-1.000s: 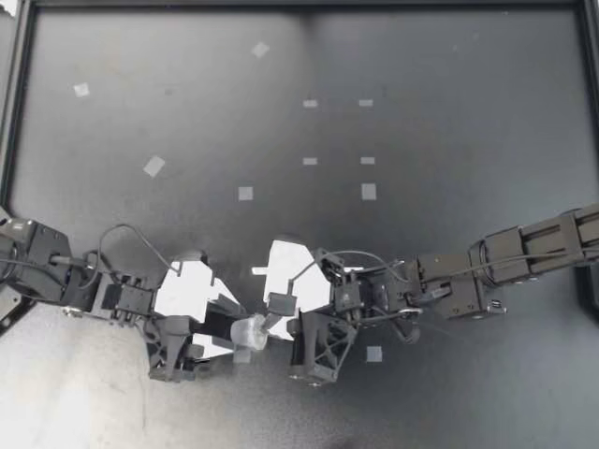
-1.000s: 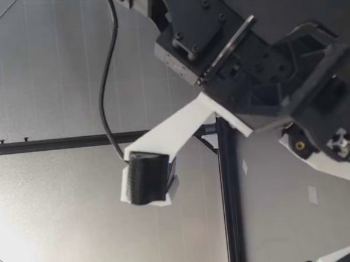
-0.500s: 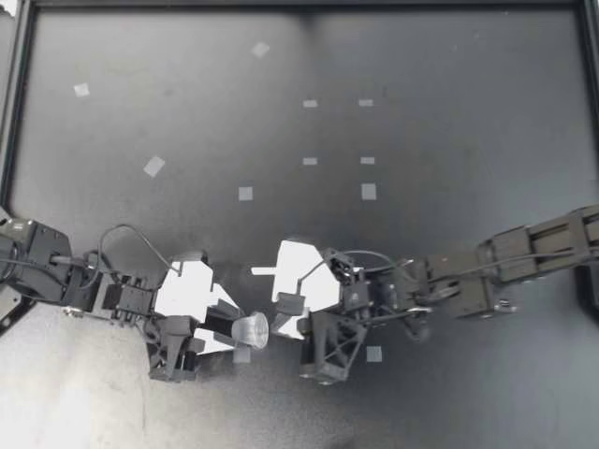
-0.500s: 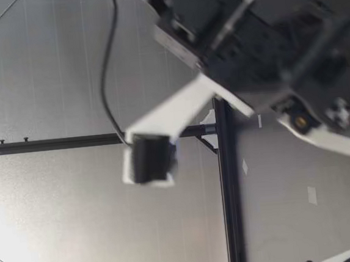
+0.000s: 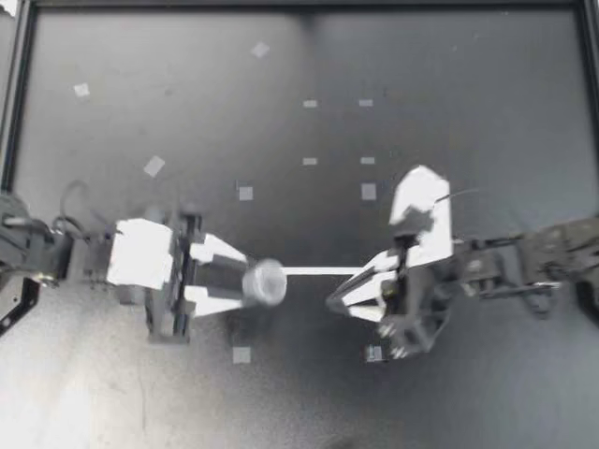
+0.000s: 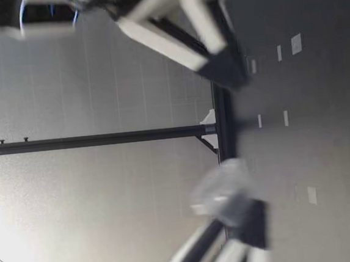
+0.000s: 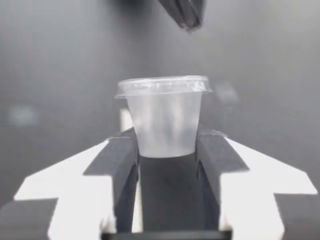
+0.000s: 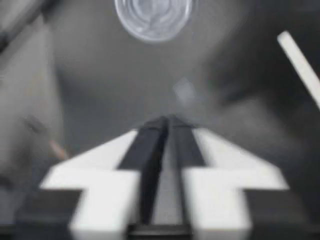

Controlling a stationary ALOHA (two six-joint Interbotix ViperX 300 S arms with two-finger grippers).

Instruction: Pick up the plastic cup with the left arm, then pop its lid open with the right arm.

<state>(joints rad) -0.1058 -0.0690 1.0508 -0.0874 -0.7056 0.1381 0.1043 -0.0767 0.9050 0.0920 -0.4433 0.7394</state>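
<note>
The left gripper (image 5: 245, 283) clamps the lidded cup (image 5: 265, 281), seemingly off the table (image 5: 468, 112); the right gripper (image 5: 333, 304), fingers together and empty, points at it, well apart.

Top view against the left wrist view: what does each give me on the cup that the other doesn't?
Only the top view: where the cup is across the table, with the left end effector and right end effector facing each other and a white strip between. Only the left wrist view: the cup side-on, lid on, fingers clamping its lower half. Both: the left end effector shut on the cup, the right end effector's tip clear of it.
</note>
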